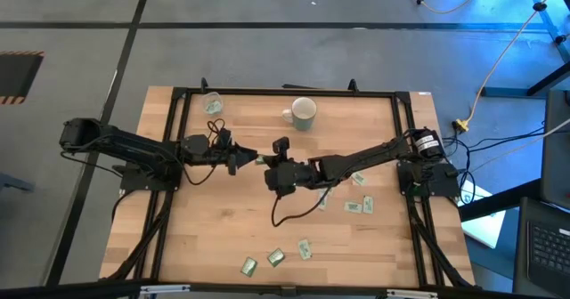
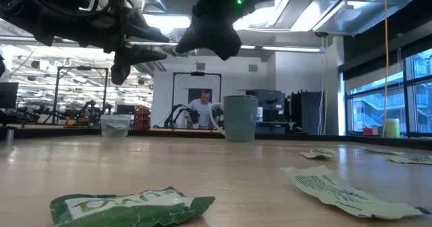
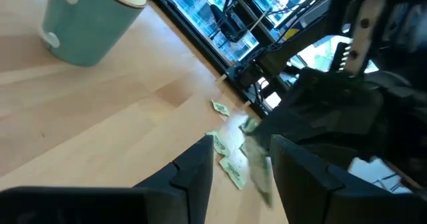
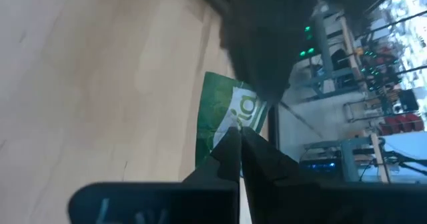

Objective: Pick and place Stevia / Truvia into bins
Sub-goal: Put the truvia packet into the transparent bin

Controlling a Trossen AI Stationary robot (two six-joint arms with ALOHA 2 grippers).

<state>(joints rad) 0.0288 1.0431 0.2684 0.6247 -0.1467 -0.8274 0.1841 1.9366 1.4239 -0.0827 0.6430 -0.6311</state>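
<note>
Above the table's middle, my right gripper point(image 1: 271, 166) point(image 4: 239, 147) is shut on one green-and-white sachet point(image 4: 227, 114) point(image 1: 262, 160). My left gripper point(image 1: 248, 159) point(image 3: 243, 174) faces it from the table's left, open, with a finger on either side of the sachet's free end point(image 3: 257, 171). Whether they touch it does not show. The pale green mug point(image 1: 304, 113) point(image 3: 87, 21) and the clear cup point(image 1: 212, 103) point(image 2: 115, 124) stand upright near the far edge. Several more sachets point(image 1: 359, 206) point(image 1: 275, 257) lie flat on the table's right and near parts. My right gripper pinches the sachet's near end point(image 4: 223, 132) between its two shut fingers point(image 4: 230, 154), coming level from the table's right. The sachet sticks out past the fingertips toward my left gripper and is lifted clear of the table.
Loose sachets lie close to the near edge point(image 2: 128, 207) point(image 2: 337, 190) and under my right arm point(image 1: 322, 199). Bare wood lies between the grippers and the mug. A person point(image 2: 201, 109) shows far off in the room behind the table.
</note>
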